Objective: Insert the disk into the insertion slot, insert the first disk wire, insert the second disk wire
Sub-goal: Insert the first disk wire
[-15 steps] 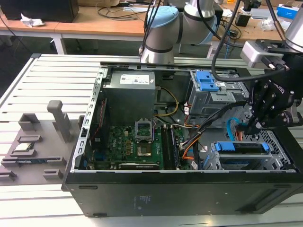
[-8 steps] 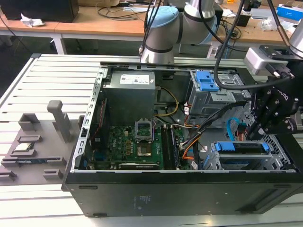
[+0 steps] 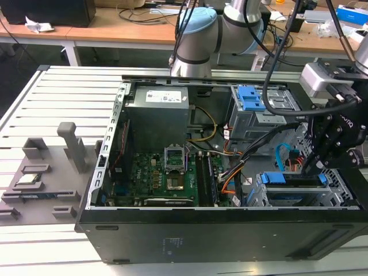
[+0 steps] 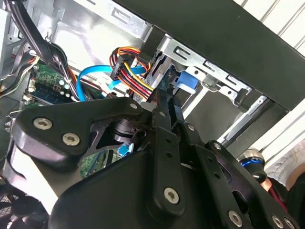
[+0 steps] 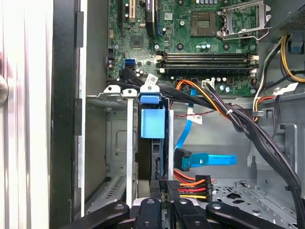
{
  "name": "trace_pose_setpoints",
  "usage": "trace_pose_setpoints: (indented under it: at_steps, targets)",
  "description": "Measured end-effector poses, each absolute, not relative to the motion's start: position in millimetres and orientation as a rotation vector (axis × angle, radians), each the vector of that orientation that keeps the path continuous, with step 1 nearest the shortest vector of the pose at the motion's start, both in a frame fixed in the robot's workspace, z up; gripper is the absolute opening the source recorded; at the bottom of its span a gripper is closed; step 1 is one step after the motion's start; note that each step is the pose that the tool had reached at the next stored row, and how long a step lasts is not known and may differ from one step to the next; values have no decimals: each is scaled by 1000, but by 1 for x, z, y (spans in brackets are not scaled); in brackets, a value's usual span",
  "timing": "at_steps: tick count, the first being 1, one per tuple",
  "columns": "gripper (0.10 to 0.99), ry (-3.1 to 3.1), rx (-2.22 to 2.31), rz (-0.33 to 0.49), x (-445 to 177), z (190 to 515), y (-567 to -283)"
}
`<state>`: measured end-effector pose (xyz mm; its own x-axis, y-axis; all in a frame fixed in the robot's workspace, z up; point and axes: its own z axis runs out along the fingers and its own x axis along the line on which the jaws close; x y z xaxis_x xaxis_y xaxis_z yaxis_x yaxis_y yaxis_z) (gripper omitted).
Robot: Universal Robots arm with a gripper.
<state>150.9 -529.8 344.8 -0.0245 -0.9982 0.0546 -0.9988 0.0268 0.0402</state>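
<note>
Tower case (image 3: pixel 201 236) laid open on its side, insertion slot (image 5: pixel 116 95) at the corner by its black side wall, disk (image 5: pixel 152 121) already seated inside. Gripper (image 5: pixel 164 187) with fingers (image 5: pixel 155 191) drawn narrow at the disk's rear edge, the end of the first disk wire (image 5: pixel 190 183) lying beside them. Alongside, second disk wire (image 5: pixel 214 160) lying loose, thick black harness (image 5: pixel 238 119) crowding the bay.

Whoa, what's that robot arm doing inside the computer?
The gripper reaches into the open computer case, right at the end of the disk, which already sits in the insertion slot. The red-orange first disk wire lies beside the gripper; whether it is plugged in is unclear. The light-blue second disk wire lies nearby, unplugged.
</note>
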Motion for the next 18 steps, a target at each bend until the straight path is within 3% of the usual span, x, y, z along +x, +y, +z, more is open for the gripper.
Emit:
trace_pose_setpoints:
  at_steps: [18]
  targets:
    - [169, -2201, 2146, 15, 151, 335, -532]
